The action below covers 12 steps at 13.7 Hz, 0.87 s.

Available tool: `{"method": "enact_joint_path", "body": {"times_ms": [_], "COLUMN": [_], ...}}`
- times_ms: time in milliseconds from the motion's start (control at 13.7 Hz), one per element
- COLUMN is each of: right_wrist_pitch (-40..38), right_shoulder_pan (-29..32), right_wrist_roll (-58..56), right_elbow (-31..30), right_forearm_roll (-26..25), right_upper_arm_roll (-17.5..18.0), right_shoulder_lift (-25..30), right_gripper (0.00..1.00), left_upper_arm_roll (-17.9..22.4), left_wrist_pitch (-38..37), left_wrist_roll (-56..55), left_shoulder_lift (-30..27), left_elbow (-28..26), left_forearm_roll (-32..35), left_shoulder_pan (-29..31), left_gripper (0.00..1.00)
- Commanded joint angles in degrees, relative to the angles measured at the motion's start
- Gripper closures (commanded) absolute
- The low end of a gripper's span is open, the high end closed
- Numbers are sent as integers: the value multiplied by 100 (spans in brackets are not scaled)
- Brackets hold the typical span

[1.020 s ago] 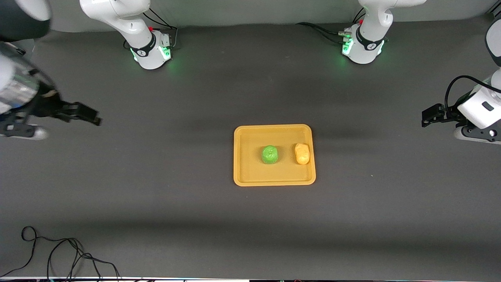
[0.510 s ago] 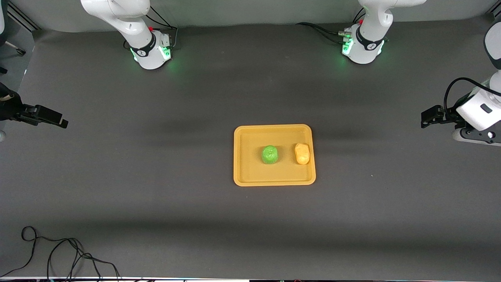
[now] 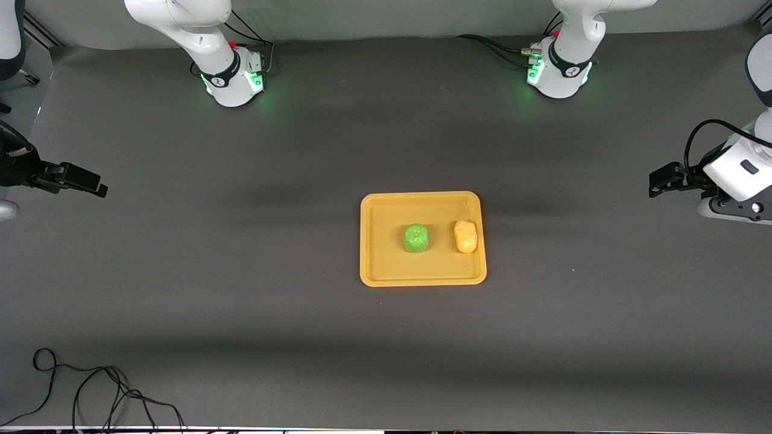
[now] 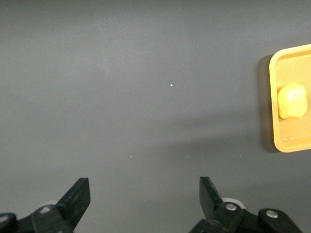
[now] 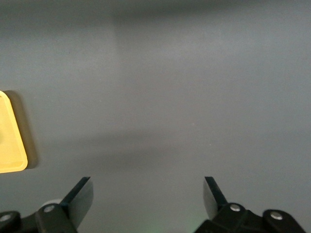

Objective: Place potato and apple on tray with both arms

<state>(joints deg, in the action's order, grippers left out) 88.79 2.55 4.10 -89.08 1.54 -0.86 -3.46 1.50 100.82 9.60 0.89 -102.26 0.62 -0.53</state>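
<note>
Front view shows apple [image 3: 415, 237] and potato [image 3: 465, 235] resting on the tray [image 3: 422, 277], well apart from both arms' spread, empty fingers: left gripper [image 3: 658, 179], right gripper [image 3: 84, 179]. Little risk remains; the roundish apple might roll if the counter [image 3: 241, 301] were jolted.

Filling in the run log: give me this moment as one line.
apple: on tray | potato: on tray beside apple | left gripper: open over table, clear | right gripper: open over table, clear
</note>
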Motion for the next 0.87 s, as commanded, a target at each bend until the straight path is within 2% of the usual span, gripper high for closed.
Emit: {"method": "enact_joint_path", "body": {"times_ms": [0,583,801], "right_wrist_pitch": [60,60,60], "right_shoulder_pan": [-18,-18,-18], "right_wrist_roll": [-408,-542,-507], "right_elbow": [-30,48,66], "right_forearm_roll": [-223,-356,-347], "right_upper_arm_roll": [7,16,25], "right_shoulder_lift": [30,12,12], "right_gripper": [0,0,0], "left_upper_arm_roll": [26,26,26], "left_wrist_pitch": [61,61,341], "left_wrist_roll": [94,94,59], "left_shoulder_lift": [-28,16,34], "left_elbow": [-22,-4,-5], "left_forearm_roll": [34,43,34], "left_shoulder_pan": [-17,-17,-26], "left_gripper": [0,0,0]}}
